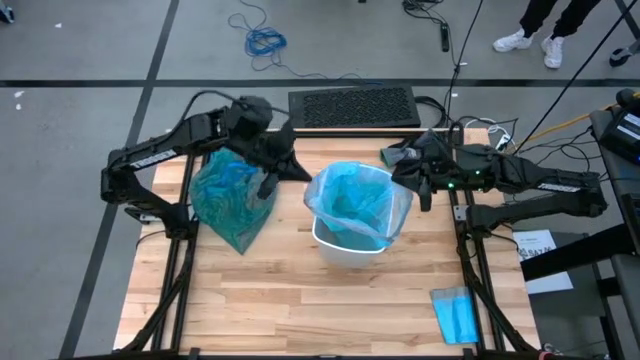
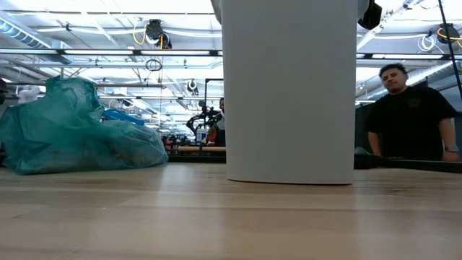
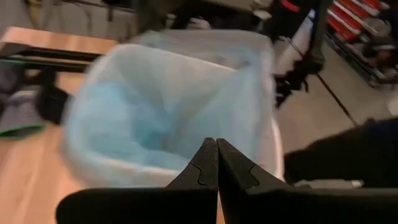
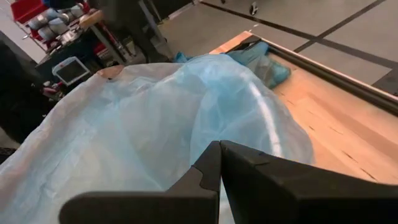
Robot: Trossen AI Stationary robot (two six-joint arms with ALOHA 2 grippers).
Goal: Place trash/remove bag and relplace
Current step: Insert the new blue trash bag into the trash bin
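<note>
A white bin (image 1: 345, 240) stands mid-table, lined with a pale sky-blue plastic bag (image 1: 355, 200) whose edge is over the rim only at the sides. To the left of the bin, the teal-green bag (image 1: 232, 195), bulging and crumpled, lies with its underside on the wood, as the low view also shows (image 2: 72, 133). The trash is hidden. My left gripper (image 1: 300, 170) hovers shut between the teal bag and the bin, pointing at the bin (image 3: 217, 142). My right gripper (image 1: 422, 195) hangs shut at the bin's right rim, above the pale liner (image 4: 219, 144).
A small folded blue sheet (image 1: 455, 315) lies at the table's near right corner. A black mat (image 1: 352, 105) sits at the far edge, and a grey-green cloth (image 1: 400, 155) lies beside the right arm. A person (image 2: 411, 115) stands beyond the table. Bare wood lies in front of the bin.
</note>
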